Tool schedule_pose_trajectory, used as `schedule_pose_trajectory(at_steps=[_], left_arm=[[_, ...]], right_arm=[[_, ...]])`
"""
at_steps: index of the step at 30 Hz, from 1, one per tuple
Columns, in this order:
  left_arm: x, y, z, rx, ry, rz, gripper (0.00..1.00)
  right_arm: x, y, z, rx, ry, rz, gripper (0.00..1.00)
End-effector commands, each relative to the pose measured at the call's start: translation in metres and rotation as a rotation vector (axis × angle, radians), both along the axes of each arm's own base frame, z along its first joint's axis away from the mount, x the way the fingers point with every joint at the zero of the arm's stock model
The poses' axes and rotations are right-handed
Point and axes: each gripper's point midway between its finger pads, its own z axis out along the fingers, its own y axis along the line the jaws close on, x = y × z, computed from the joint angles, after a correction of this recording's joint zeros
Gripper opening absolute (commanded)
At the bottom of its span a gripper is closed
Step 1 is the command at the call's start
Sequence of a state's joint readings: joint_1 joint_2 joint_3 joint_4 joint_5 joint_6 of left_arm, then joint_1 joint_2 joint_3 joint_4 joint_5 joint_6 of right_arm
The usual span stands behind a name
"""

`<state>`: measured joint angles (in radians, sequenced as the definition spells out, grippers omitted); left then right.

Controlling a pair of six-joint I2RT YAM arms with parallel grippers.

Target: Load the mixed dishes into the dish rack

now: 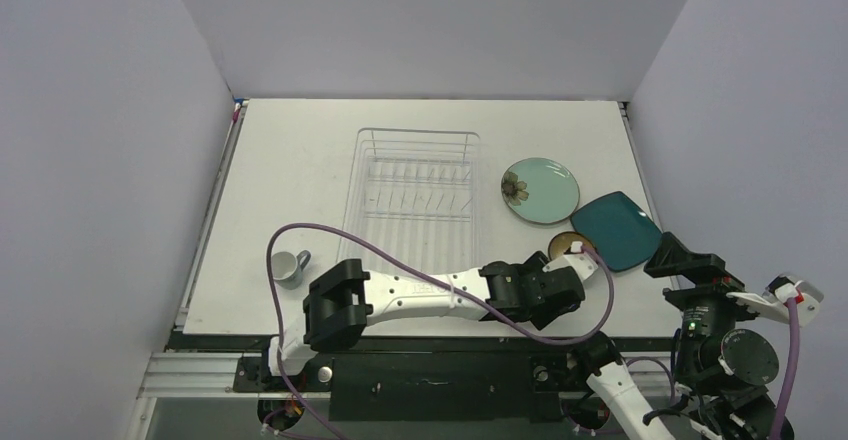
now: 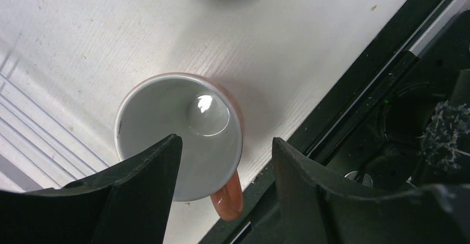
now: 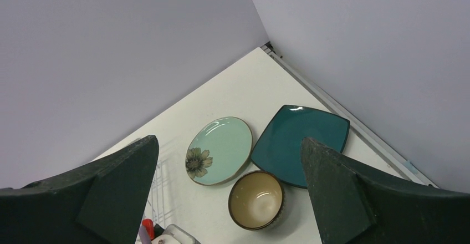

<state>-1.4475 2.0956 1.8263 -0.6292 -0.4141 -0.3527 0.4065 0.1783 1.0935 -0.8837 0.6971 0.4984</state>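
Overhead view of a white table (image 1: 290, 160) with a silver wire dish rack (image 1: 415, 185) at its middle, holding no dishes. To the rack's right lie a pale teal round plate (image 1: 540, 190), a dark teal squarish plate (image 1: 620, 228) and, just beside both, a brown bowl (image 1: 570, 243). A grey-blue mug (image 1: 290, 265) stands well apart from them, off the rack's near-left corner. The left arm reaches across the near edge so that the left gripper (image 2: 226, 141) hangs over a salmon-orange mug (image 2: 180, 136). This mug stands upright near the table's front edge, on the near side of the bowl, its handle (image 2: 227, 199) pointing toward that edge. The fingers are spread: one hovers over the mug's mouth, the other outside its wall, touching nothing as far as can be seen. The right gripper (image 3: 228, 140) is raised off to the side, fingers wide apart and empty. The step in hand looks like the first pick, this mug. The next move likely calls for lowering until the fingers straddle the wall, pinching it, then lifting and carrying it left to the rack.
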Motion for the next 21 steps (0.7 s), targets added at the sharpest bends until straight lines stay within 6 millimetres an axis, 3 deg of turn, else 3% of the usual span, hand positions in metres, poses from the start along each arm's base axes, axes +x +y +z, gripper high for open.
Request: schedule_pose_trajectory(at_steps=[1, 15, 21], left_arm=[[0.002, -0.009, 0.01, 0.009, -0.026, -0.006, 0.55], [0.001, -0.011, -0.005, 0.047, -0.033, -0.011, 0.45], [-0.001, -0.013, -0.01, 0.062, -0.016, -0.008, 0.36]], right_arm=[[-0.004, -0.005, -0.002, -0.021, 0.015, -0.018, 0.94], [-0.002, -0.004, -0.01, -0.023, 0.031, -0.013, 0.94], [0.0, -0.002, -0.013, -0.017, 0.034, -0.004, 0.94]])
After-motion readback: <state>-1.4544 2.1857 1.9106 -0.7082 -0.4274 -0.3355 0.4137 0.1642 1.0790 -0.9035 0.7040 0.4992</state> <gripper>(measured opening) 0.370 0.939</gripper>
